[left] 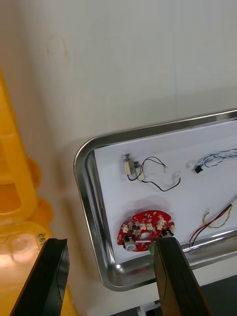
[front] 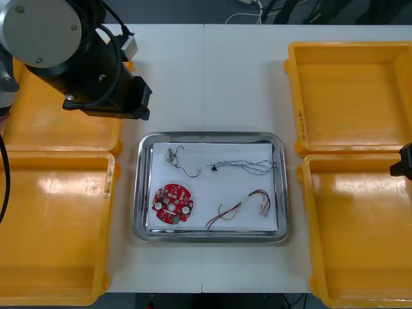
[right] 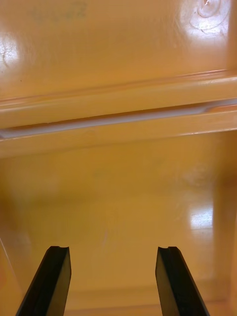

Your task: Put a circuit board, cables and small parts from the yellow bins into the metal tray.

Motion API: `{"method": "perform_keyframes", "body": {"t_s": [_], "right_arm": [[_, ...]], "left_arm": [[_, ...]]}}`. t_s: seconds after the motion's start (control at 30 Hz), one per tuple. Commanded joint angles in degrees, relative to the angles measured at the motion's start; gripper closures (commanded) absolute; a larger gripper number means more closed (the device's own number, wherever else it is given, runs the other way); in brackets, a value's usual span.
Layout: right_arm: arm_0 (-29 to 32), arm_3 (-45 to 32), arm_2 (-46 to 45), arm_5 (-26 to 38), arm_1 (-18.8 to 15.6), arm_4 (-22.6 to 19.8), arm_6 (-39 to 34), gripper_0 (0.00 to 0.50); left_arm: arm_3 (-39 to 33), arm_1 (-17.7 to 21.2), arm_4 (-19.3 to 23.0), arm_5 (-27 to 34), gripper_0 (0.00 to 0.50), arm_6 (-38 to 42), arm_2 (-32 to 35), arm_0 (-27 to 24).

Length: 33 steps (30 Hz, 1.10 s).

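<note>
The left claw (left: pixel 109 242) is hanging spread and gripping nothing, over the bare table (front: pixel 206 84) just off the far left corner of the metal tray (front: pixel 143 193) and beside the far left yellow bin (front: pixel 38 129). From this claw the tray is lying toward the table's middle and a little nearer the robot, so the left arm is sitting much closer to it than the right. The right claw (right: pixel 113 249) is also standing open and empty. It is hovering well apart from the tray, over the near right yellow bin (front: pixel 360 238).

On the tray's white lining, the round red circuit board (front: pixel 172 203) is lying flat at the near left. The red and yellow cable (front: pixel 238 207) is running beside it, roughly along the tray's length. Farther back, a small metal part (front: pixel 171 155) is sitting with a black cable (front: pixel 187 168) touching it. The twisted blue and white cable (front: pixel 248 167) is stretching lengthwise toward the far right corner.

The near left yellow bin (front: pixel 51 232) and the other bins are showing nothing inside where visible, so the loading is looking finished and the coming move is likely a retreat. Beyond the table's far edge, dark floor (front: pixel 193 9) is showing.
</note>
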Motion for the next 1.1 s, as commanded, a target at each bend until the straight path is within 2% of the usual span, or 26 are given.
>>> {"method": "perform_keyframes", "body": {"t_s": [0.03,0.6,0.83,1.1], "right_arm": [[0.69,-1.65,-2.31,0.09,0.11,-0.5,3.27,0.0],[0.69,-1.65,-2.31,0.09,0.11,-0.5,3.27,0.0],[0.69,-1.65,-2.31,0.09,0.11,-0.5,3.27,0.0],[0.69,-1.65,-2.31,0.09,0.11,-0.5,3.27,0.0]], "left_arm": [[-3.71,4.71,0.81,0.38,0.0,-5.1,5.02,2.79],[-6.26,11.83,1.33,0.38,0.0,-16.35,17.15,15.45],[-6.96,13.06,1.6,0.38,0.0,-18.02,21.02,19.58],[-7.13,13.5,0.72,0.38,0.0,-23.56,25.77,25.11]]}}
